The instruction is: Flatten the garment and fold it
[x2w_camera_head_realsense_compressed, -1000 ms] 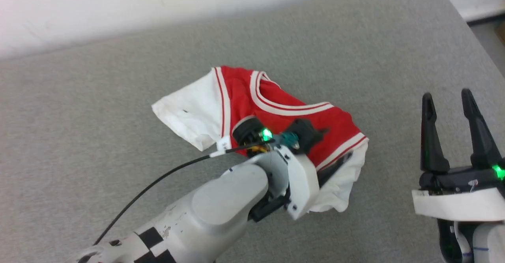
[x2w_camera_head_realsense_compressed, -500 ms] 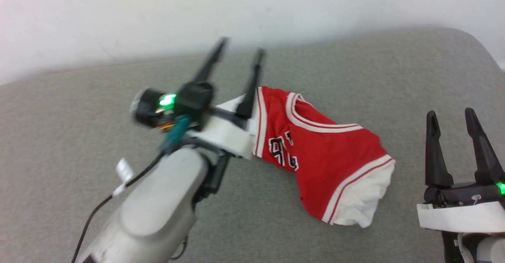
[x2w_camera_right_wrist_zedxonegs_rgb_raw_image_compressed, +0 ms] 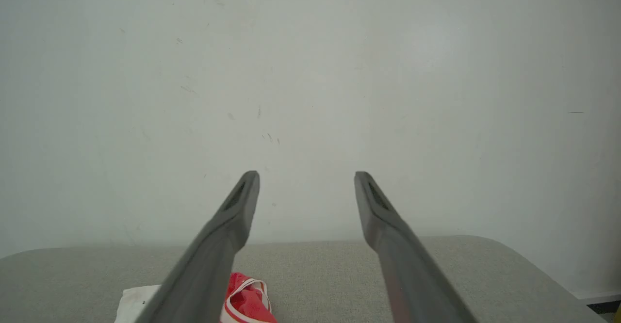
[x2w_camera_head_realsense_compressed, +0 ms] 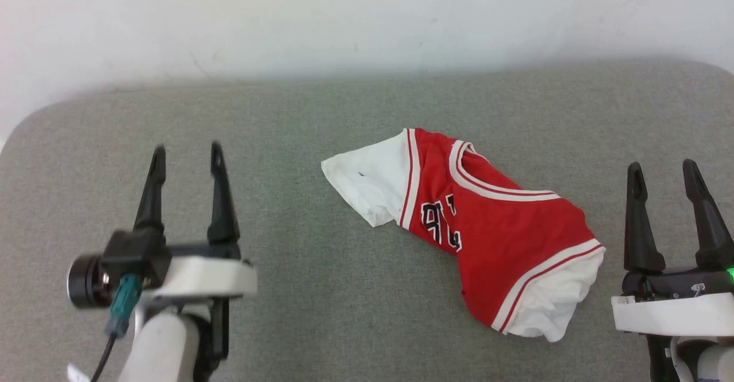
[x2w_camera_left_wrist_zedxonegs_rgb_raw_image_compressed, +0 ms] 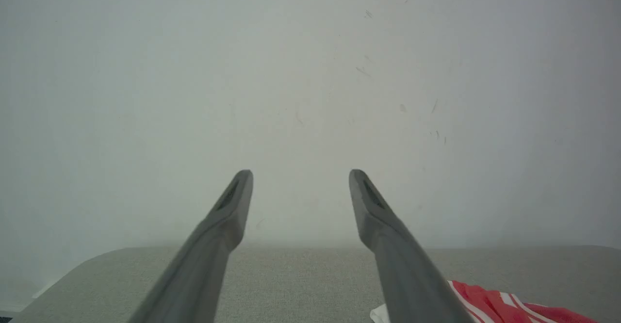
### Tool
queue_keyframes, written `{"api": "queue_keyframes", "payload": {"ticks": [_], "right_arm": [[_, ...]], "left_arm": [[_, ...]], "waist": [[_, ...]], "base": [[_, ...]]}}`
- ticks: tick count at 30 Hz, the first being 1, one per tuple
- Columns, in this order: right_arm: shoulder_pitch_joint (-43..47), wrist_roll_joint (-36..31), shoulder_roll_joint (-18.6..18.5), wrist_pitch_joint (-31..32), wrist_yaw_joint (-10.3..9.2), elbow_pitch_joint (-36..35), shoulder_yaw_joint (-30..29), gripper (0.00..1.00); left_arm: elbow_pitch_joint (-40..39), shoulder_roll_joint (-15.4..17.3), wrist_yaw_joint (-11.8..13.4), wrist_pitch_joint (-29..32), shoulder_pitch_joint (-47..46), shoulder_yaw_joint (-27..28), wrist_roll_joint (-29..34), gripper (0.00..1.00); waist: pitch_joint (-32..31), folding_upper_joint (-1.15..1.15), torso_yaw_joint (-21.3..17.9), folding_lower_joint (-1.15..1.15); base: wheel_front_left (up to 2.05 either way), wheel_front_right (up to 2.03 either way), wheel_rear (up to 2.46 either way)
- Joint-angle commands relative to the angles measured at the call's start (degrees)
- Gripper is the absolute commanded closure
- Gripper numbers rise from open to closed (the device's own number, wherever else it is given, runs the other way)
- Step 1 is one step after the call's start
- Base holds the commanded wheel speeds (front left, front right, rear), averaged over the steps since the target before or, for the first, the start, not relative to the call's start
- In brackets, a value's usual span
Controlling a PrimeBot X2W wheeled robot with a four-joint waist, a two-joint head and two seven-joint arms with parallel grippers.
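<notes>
The garment (x2w_camera_head_realsense_compressed: 493, 227) is a red jersey with white short sleeves and striped trim, lying bunched on the grey table (x2w_camera_head_realsense_compressed: 321, 290), black lettering partly showing. My left gripper (x2w_camera_head_realsense_compressed: 186, 155) stands open at the lower left, well clear of the shirt, nothing between its fingers. My right gripper (x2w_camera_head_realsense_compressed: 662, 170) is open at the lower right, just right of the jersey's white sleeve, not touching it. In the left wrist view a corner of the garment (x2w_camera_left_wrist_zedxonegs_rgb_raw_image_compressed: 490, 303) shows beside the open left gripper (x2w_camera_left_wrist_zedxonegs_rgb_raw_image_compressed: 301, 180). The right wrist view has the garment (x2w_camera_right_wrist_zedxonegs_rgb_raw_image_compressed: 247, 298) below the open right gripper (x2w_camera_right_wrist_zedxonegs_rgb_raw_image_compressed: 306, 180).
A white wall (x2w_camera_head_realsense_compressed: 344, 20) rises behind the table's far edge. The table has rounded corners at far left and far right, with bare grey cloth on all sides of the jersey.
My left arm has pulled off the garment and swung back to the lower left, gripper open. The head camera has moved. The jersey's lettering is uncovered. The right gripper holds its pose.
</notes>
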Motion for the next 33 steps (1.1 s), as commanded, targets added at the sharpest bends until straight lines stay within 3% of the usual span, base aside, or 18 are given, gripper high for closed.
{"api": "queue_keyframes", "payload": {"ticks": [1,6,15,33], "right_arm": [[0.7,0.4,0.1,-0.3,-0.04,0.4,-0.2,0.00],[1.3,1.1,0.1,-0.3,-0.04,1.6,0.1,0.00],[3.0,1.5,0.1,-0.3,-0.04,3.7,1.0,0.00],[3.1,1.7,0.1,-0.3,-0.04,4.5,1.8,0.00]], "left_arm": [[-0.3,-0.9,-1.5,-0.3,1.9,1.4,0.9,0.00],[0.1,-3.4,-6.0,-0.3,7.6,5.6,4.4,0.00],[1.0,-7.2,-10.7,-0.3,13.2,10.2,7.6,0.00],[2.6,-8.9,-14.6,-0.3,10.9,12.7,11.0,0.00]], "waist": [[-0.2,0.00,0.3,0.00],[-0.9,0.00,0.7,0.00],[-2.2,0.00,1.2,0.00],[-2.7,0.00,0.2,0.00]], "base": [[0.00,0.00,0.00],[0.00,0.00,0.00],[0.00,0.00,0.00],[0.00,0.00,0.00]]}}
